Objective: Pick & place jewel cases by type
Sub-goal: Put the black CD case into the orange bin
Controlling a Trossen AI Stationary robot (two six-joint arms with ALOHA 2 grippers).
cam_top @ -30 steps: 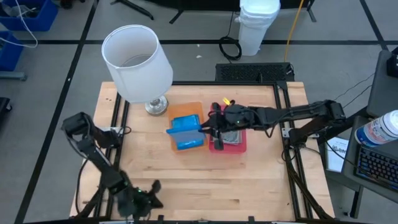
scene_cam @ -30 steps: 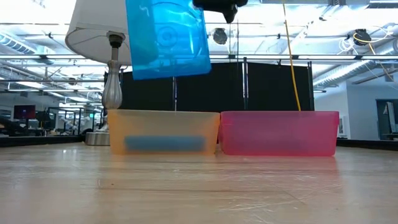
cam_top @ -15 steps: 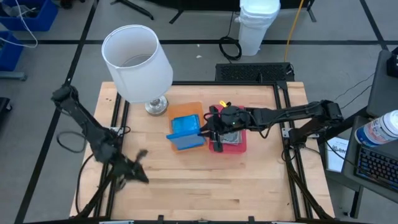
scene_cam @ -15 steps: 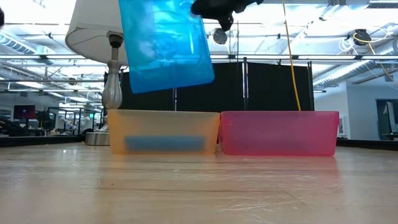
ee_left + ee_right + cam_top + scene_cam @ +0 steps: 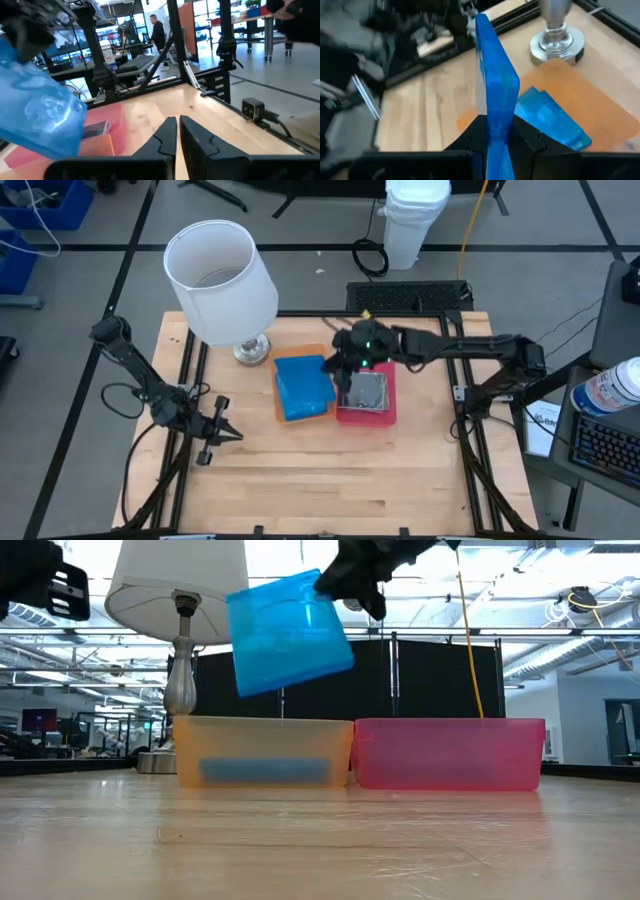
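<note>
Pale wood table, two trays side by side, a lamp at the back-left.
Right gripper clamps a blue jewel case, tilted, in the air over the orange tray; another blue case lies inside. The red tray holds a dark case. Left gripper, jaws nearly together and empty, hovers over the table's left side. Open workshop behind, a person standing.

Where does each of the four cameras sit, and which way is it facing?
High view: overhead, looking straight down on the table; both arms show.
Low view: at tabletop height, looking level at the orange tray and red tray; the right gripper enters from above.
Left wrist view: on the left arm, looking past the left gripper across the table.
Right wrist view: on the right arm, looking down past its fingers at the orange tray.
Shared: all four show the held blue jewel case.
</note>
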